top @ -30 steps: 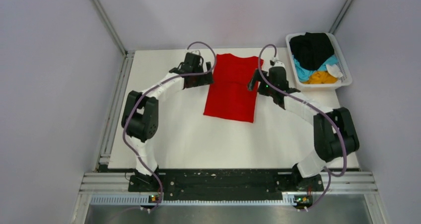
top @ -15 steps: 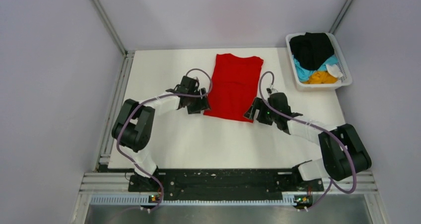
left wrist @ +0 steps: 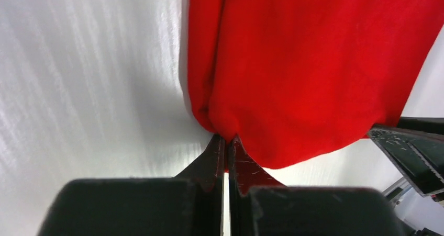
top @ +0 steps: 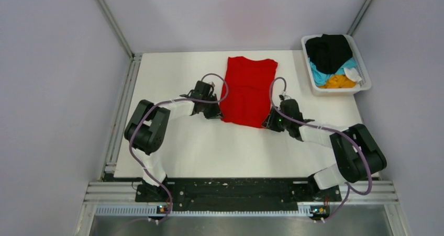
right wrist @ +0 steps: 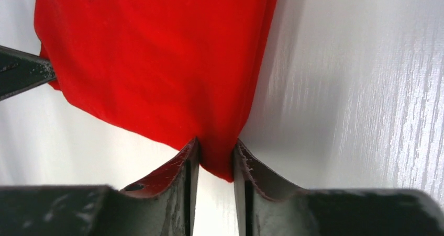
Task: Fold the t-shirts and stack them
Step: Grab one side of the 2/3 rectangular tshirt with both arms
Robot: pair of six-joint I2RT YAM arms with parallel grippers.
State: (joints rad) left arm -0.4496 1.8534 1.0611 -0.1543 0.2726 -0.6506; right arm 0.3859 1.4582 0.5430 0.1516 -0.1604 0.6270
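Note:
A bright red t-shirt [top: 247, 89] lies flat as a long folded rectangle at the middle back of the white table [top: 209, 147]. At its near left corner my left gripper [top: 218, 113] is shut, and the left wrist view shows the fingertips [left wrist: 226, 139] pinching the red cloth [left wrist: 314, 63]. My right gripper [top: 267, 122] is at the near right corner. In the right wrist view the corner of the red cloth [right wrist: 157, 53] fills the narrow gap at my right gripper [right wrist: 215, 145] and touches both fingers.
A white plastic basket [top: 366, 82] at the table's back right holds a black t-shirt [top: 329, 52], a light blue one [top: 317, 71] and an orange-yellow one [top: 337, 81]. Grey walls and metal rails close in the left, back and right sides.
Both arms came back from the shirt's far sides to its near corners. Both grippers were wide open; now the left is closed on its corner and the right is nearly closed on the other.

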